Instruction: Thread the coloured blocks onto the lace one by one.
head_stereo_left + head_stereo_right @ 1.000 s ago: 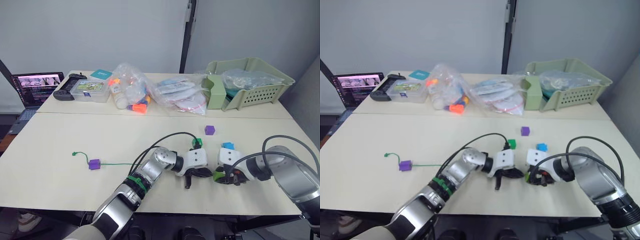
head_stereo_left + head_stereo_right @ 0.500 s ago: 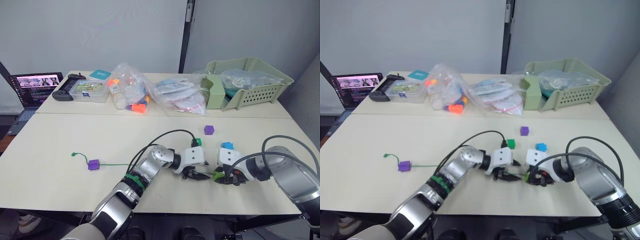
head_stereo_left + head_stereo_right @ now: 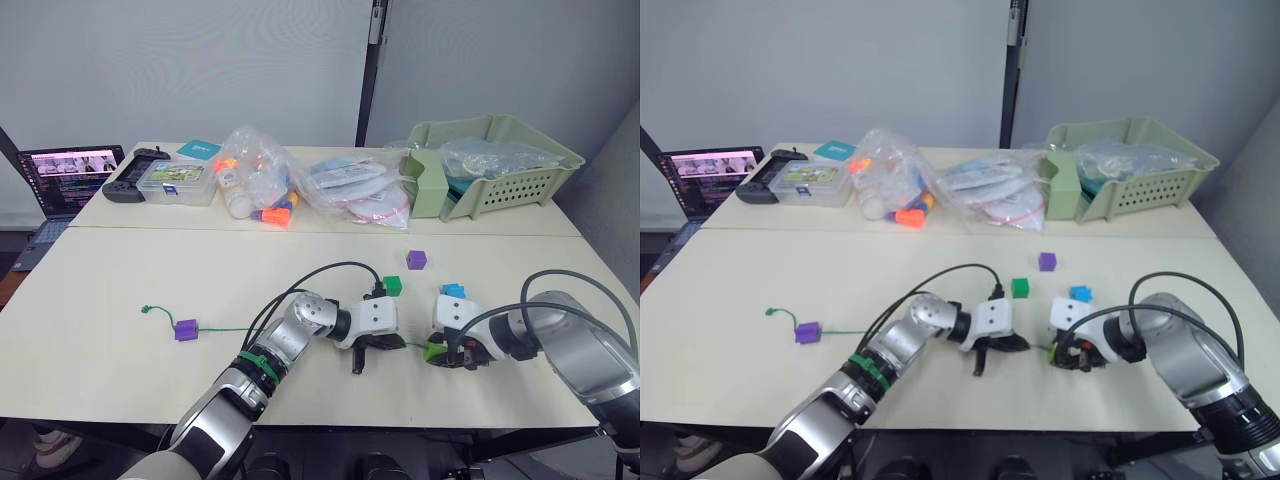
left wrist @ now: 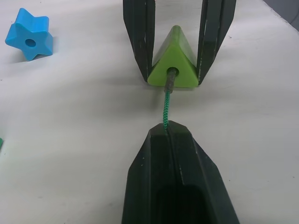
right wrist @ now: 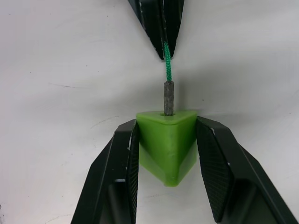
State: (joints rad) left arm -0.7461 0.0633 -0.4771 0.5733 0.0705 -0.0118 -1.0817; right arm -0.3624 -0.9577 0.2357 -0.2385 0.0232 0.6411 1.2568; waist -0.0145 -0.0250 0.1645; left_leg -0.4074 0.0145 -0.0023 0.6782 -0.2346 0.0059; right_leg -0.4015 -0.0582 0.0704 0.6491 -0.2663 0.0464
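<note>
Our right gripper is clamped on the lime green block, one finger on each sloping side, holding it just above the table with its hole facing our left arm. Our left gripper is pinched shut on the lace, a short length of green cord running out from between the closed fingers to the stiff grey tip.

What has changed over the last second: the left gripper, which already pointed toward the block a second ago, has shifted a little, and now the tip sits with its end inside the hole. We judge the threading has begun but is not through, since most of the tip is outside the block.

Further out, one purple block already sits on the lace near its knotted loop end, unmoved across the frames. The dark green block, the blue block and the second purple block lie loose on the table beyond the grippers, waiting.

So we count one block done, one under way and three left. Next we would push the tip on through.
</note>
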